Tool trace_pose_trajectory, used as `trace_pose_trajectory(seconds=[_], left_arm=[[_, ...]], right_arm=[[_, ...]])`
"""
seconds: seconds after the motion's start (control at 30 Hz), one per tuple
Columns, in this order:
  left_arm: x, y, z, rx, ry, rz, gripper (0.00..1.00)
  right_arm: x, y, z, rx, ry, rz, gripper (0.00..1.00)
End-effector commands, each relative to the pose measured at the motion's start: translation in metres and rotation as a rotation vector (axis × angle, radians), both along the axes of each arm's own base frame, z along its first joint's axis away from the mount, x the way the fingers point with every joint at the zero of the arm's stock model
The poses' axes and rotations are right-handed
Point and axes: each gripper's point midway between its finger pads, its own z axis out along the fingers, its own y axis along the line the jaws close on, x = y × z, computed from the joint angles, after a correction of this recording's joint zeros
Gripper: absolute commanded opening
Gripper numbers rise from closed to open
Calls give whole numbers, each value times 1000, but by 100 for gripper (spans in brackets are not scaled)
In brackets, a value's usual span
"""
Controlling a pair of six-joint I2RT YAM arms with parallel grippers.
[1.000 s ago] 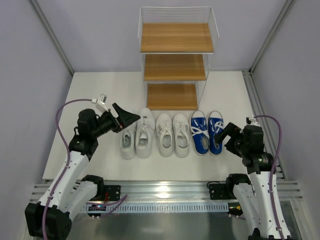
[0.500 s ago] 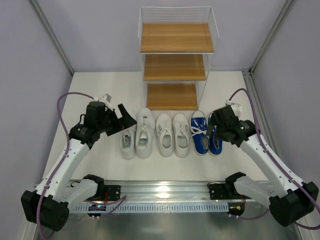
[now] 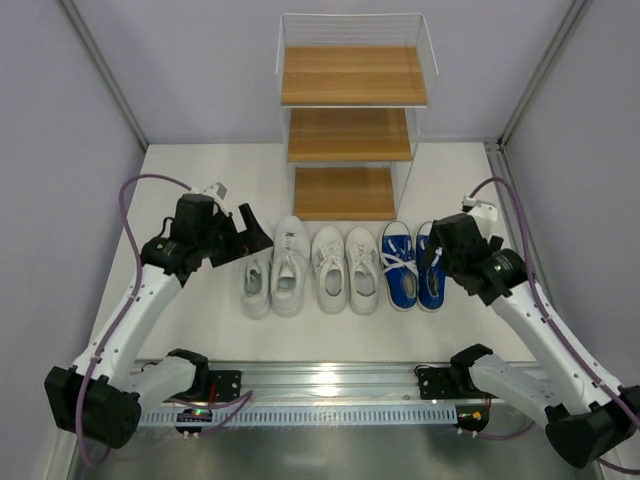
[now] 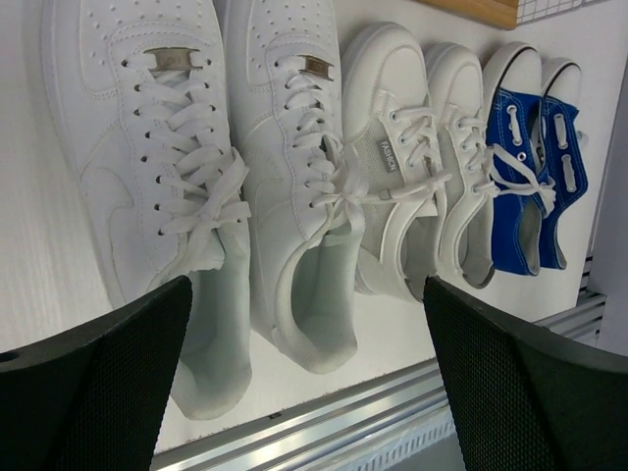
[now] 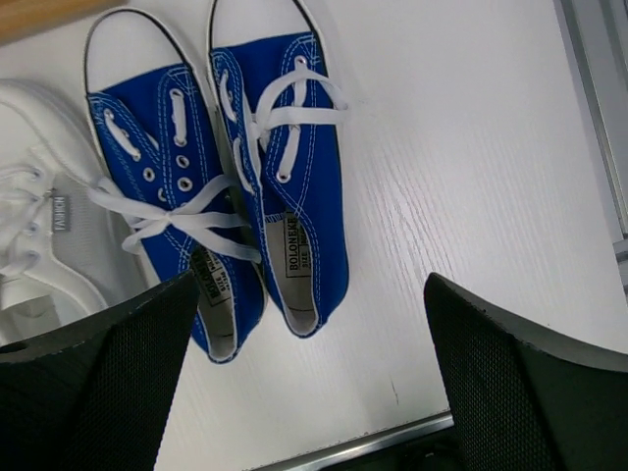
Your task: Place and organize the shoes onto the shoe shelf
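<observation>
Just below the right hand point(image 3: 437, 258), jaws wide and empty, sits the blue pair point(image 5: 294, 186) on the counter point(image 3: 200, 180), toes pointing away toward the shoe shelf point(image 3: 345, 193). The left hand point(image 3: 250, 232), open too, hovers over the white shoes point(image 4: 186, 167).

Matt canvas shoes point(image 5: 285, 177), wood-bd shelf point(image 3: 352, 75)

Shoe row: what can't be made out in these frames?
- Top external: toe of the leftmost white shoe, under the left hand.
- Top external: outer blue shoe, partly under the right hand.
- Left wrist: shoe shelf cut to a corner by the top edge.
- Right wrist: white shoes cut off by the left edge.
</observation>
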Motion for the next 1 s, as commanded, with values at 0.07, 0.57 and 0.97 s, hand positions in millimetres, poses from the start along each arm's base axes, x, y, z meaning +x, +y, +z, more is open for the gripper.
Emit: trace_pose_trajectory(seconds=[0.07,0.57,0.97], left_arm=[[1,-2,-6,39,26,-55,100],[-12,1,-20,33,33,-49,100],[-18,2,-24,32,41,-53,100]], right_arm=[[-10,-7,-39,-77,76,-6,98],[1,11,-78,-35,97,48,98],[1,11,-102,-93,239,34,95]])
